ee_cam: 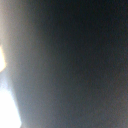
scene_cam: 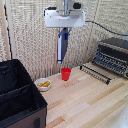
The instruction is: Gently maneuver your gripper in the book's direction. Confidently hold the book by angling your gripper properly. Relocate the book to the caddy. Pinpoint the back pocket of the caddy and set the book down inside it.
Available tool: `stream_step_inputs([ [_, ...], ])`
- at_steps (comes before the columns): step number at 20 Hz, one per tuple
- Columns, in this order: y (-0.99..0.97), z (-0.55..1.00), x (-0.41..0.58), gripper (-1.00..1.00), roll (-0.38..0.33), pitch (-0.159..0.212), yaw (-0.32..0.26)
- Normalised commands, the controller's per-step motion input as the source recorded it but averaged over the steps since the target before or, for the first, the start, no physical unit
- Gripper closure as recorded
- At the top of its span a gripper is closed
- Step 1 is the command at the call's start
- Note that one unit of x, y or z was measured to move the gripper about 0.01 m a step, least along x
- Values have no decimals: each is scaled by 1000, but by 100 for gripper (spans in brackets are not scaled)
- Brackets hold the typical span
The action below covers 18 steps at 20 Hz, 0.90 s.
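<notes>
The gripper (scene_cam: 63,31) hangs high above the desk's (scene_cam: 95,102) back edge, fingers clamped on the book (scene_cam: 62,47), which dangles upright, raised to clear the caddy (scene_cam: 20,100) walls.

The caddy (scene_cam: 20,95) sits on the table (scene_cam: 85,105) at the exterior view's left. A bowl (scene_cam: 43,84) is just beside it, then a cup (scene_cam: 66,74). The toaster oven (scene_cam: 114,56) stands at the right. The book (scene_cam: 62,46) hangs above the cup.

A blurred dark navy surface (ee_cam: 75,65), too close to identify, fills nearly my whole view; pale brightness borders it.
</notes>
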Motion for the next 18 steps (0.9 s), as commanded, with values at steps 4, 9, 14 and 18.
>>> stream_step_inputs([
  [4, 678, 568, 124, 100, 0, -4, -141],
  [9, 807, 599, 285, 100, 0, 0, -82],
  [14, 852, 606, 379, 100, 0, 0, -53],
  [18, 844, 615, 383, 100, -1, 0, -54],
])
